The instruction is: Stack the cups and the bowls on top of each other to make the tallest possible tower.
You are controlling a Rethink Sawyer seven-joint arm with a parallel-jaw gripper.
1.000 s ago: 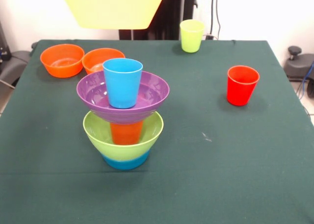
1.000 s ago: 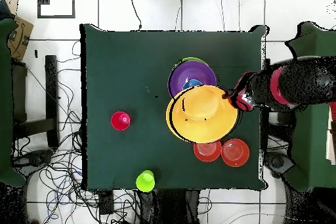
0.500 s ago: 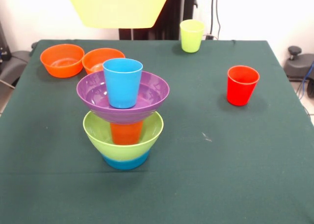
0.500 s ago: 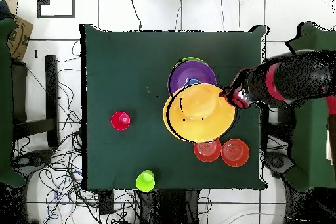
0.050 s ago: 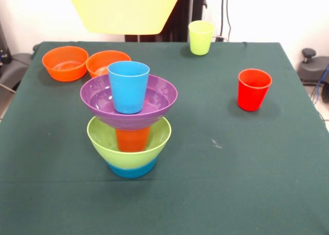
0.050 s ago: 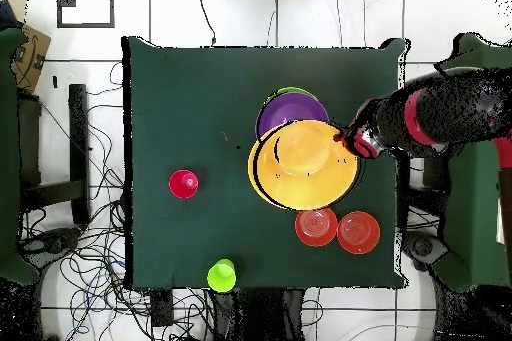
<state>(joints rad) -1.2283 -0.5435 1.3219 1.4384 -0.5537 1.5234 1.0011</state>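
The hand (image 6: 350,143) clamps the yellow bowl (image 5: 126,10) high above the tower (image 5: 128,123); an off-centre drop could topple the blue cup (image 5: 128,86).

front: across table (image 5: 247,158), oblique | overhead: straight down | shared: table

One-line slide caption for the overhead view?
Gripper carries the yellow bowl over the tower's purple bowl; red cup stands apart.

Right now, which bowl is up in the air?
The big yellow bowl. It hangs above the table, touching nothing below, while every other bowl sits on the table or in the tower.
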